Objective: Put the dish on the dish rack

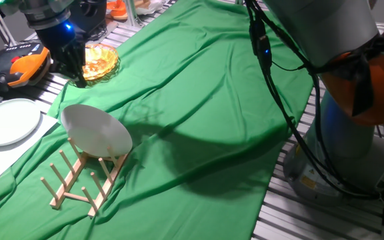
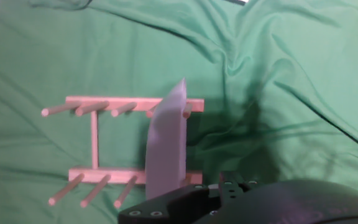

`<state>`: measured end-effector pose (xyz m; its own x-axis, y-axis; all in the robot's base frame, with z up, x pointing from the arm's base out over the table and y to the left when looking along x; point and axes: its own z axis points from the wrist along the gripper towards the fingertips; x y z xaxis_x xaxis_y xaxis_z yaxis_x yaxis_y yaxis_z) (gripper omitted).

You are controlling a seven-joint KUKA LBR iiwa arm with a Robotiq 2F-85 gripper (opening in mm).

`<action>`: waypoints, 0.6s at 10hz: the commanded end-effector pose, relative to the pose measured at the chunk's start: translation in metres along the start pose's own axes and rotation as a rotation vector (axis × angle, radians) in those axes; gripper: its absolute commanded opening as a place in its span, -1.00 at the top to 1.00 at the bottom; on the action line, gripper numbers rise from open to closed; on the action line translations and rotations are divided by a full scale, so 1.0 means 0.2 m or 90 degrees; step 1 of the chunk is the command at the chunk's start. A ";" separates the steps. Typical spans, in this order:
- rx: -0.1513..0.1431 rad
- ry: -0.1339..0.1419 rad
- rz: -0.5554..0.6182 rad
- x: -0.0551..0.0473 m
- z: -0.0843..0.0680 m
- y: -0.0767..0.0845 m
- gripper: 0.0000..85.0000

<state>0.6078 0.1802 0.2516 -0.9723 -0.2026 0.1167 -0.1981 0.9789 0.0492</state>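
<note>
A green cloth (image 1: 205, 100), soft and creased into long folds, is covering most of a ribbed metal table (image 1: 325, 213). The arm (image 1: 339, 40), a smooth grey cylinder with an orange joint and black cables trailing along it, is rising at the right of the fixed view. Its black head (image 1: 62, 40), lit by a blue light, is hanging at the far left above the table edge; the gripper (image 2: 229, 199) is showing in the hand view only as a dark, rounded housing along the bottom edge, and whether its fingers are parted or closed cannot be told.

One dish (image 1: 96, 131), a plain white, matte, round plate, is standing tilted on edge in the dish rack (image 1: 79, 180), at the end of the rack nearer the arm's base; in the hand view it is appearing edge-on as a narrow grey blade crossing both rails. The gripper is hanging well apart from it. The rack is lying on the cloth: pale wood, two long rails joined by a crossbar, each rail carrying a row of round pegs, about three of them showing free per rail in the hand view.

One paler flat plate (image 1: 9, 121) is resting on white paper (image 1: 5, 160) at the left edge. One amber glass dish (image 1: 99, 61), ribbed and glossy, is sitting just beside the arm's head.
</note>
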 end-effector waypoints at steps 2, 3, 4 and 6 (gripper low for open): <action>-0.001 0.005 0.027 0.00 0.00 0.00 1.00; 0.003 0.008 0.045 0.00 0.00 0.00 1.00; 0.005 0.009 0.064 0.00 0.00 0.00 1.00; 0.008 0.004 0.099 0.00 0.00 0.00 1.00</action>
<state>0.6079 0.1799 0.2515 -0.9913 -0.0422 0.1250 -0.0404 0.9991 0.0162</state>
